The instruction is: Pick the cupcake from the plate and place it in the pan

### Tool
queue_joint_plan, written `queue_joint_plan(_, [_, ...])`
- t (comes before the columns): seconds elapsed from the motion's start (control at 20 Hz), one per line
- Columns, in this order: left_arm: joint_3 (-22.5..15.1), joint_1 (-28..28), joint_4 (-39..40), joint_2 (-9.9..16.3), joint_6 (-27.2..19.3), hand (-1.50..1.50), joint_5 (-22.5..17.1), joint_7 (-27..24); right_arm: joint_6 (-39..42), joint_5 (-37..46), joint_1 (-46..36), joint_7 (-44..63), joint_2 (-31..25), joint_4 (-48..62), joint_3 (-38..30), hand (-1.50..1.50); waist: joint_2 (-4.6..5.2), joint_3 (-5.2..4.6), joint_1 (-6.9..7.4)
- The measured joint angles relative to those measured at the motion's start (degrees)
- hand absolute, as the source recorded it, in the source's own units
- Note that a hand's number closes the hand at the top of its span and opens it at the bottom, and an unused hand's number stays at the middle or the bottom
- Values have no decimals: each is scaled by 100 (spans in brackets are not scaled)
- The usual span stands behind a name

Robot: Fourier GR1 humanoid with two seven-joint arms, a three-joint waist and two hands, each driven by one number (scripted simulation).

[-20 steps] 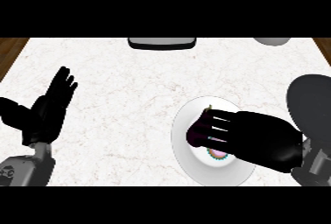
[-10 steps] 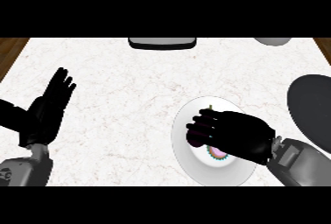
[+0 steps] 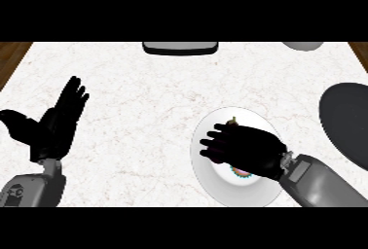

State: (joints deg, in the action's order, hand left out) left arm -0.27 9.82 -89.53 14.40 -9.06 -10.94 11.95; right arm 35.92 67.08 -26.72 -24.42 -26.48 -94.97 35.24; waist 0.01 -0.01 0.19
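Cupcake (image 3: 240, 173) sits on the plate (image 3: 215, 177), mostly hidden under the right hand (image 3: 248, 150), fingers open over it; left hand (image 3: 54, 125) rests open.

Bright, even light across the pale counter (image 3: 158, 97); no glare, barely any shadows.

My left hand (image 3: 54, 127), at the left of the frame, is matte black all over, with slim tapering fingers and a thick thumb, set on a grey, rounded forearm casing at the lower left corner. My right hand (image 3: 248, 148), at lower right, is the same black, joined to a grey boxy forearm with a paler panel at the wrist.
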Motion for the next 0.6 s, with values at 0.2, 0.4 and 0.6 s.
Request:
queue_joint_plan(0.2, [88,3,-32,-46,82,0,21,18,-131,161,72,-173,208,273,-83,-150,-1,0,0])
queue_joint_plan(0.4, [127,-51,-135,-94,108,0,90,108,-226,390,175,-271,397,506,-97,-150,-2,1,-1])
queue_joint_plan(0.6, [209,-60,-152,-83,204,0,98,128,-264,510,64,-424,539,739,-81,150,-2,0,6])
